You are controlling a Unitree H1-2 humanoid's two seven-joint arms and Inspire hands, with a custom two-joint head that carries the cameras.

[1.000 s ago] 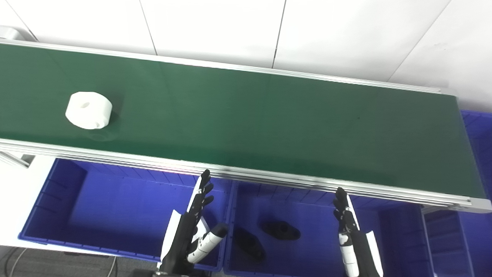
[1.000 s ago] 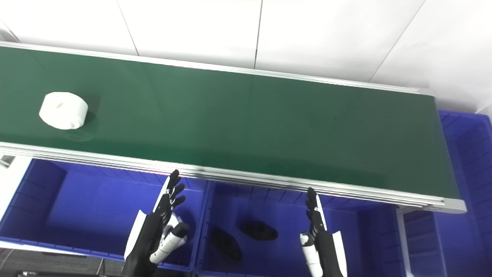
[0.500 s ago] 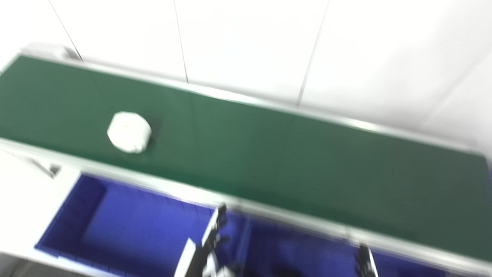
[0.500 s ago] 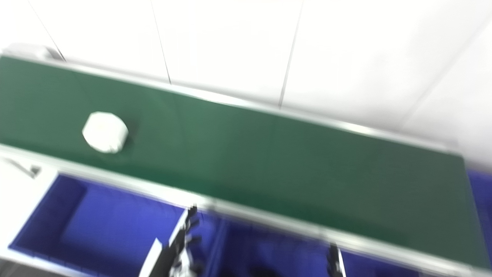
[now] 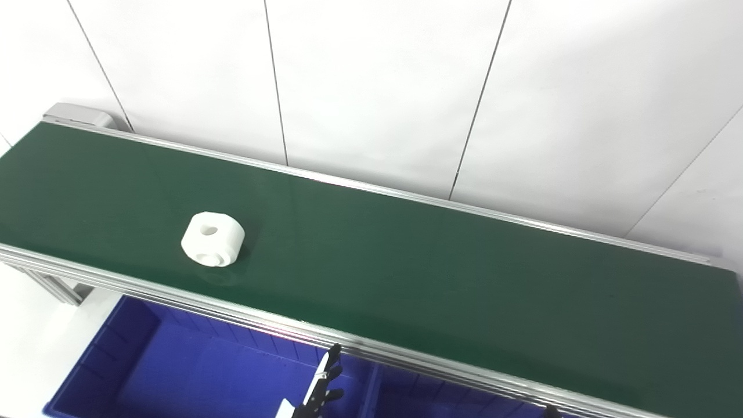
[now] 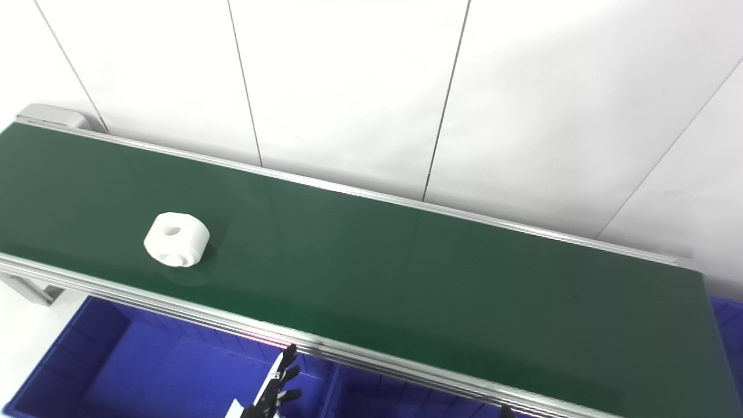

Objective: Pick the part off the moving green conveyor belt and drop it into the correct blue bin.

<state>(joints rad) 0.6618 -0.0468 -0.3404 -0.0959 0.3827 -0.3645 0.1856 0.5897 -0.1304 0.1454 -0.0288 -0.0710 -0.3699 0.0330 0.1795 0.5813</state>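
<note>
A white round part (image 5: 212, 238) with a hole through its top lies on the green conveyor belt (image 5: 441, 273), left of the middle and near the front rail. Only the fingertips of my left hand (image 5: 323, 388) show at the bottom edge, spread apart and holding nothing, over the blue bin (image 5: 197, 371) below the belt. They are well to the right of the part and lower in the picture. Of my right hand (image 5: 549, 411) just a dark tip shows at the bottom edge.
A silver rail (image 5: 174, 296) runs along the belt's front edge above the bins. A divider wall (image 6: 331, 395) separates the left bin from a second blue bin (image 5: 429, 400). Another blue bin corner (image 6: 728, 313) shows at far right. White wall panels stand behind.
The whole picture has shifted: the camera has tilted up, so the hands and bins have dropped mostly out of view. The white part now lies further right along the belt.
</note>
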